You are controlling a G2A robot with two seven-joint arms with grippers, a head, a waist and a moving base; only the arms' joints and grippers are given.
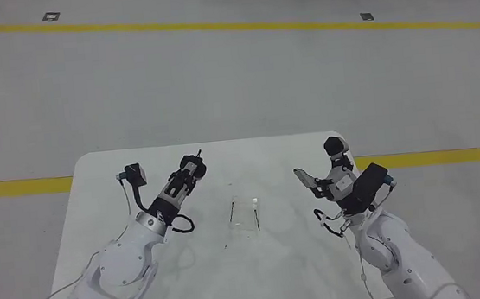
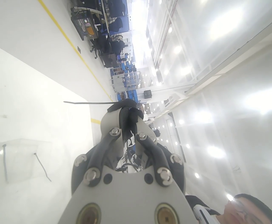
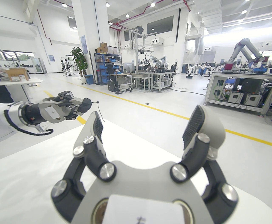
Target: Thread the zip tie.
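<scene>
My left gripper (image 1: 191, 169) hovers above the back left part of the white table (image 1: 270, 277), shut on a thin black zip tie (image 1: 199, 156). In the left wrist view the zip tie (image 2: 89, 103) sticks out sideways from the closed fingertips of the left gripper (image 2: 127, 108). From the right wrist view, the left gripper (image 3: 87, 104) holds the zip tie (image 3: 99, 109) hanging downward. My right gripper (image 1: 320, 163) stands open and empty over the table's right side, its ribbed pads (image 3: 98, 125) wide apart, some way from the tie.
A clear shallow container (image 1: 234, 218) sits mid-table between the arms. Its transparent wall (image 2: 21, 148) encloses two spare black zip ties (image 2: 4, 163) (image 2: 42, 167). Beyond the table's rounded edges lies open floor with yellow lines (image 1: 211, 26).
</scene>
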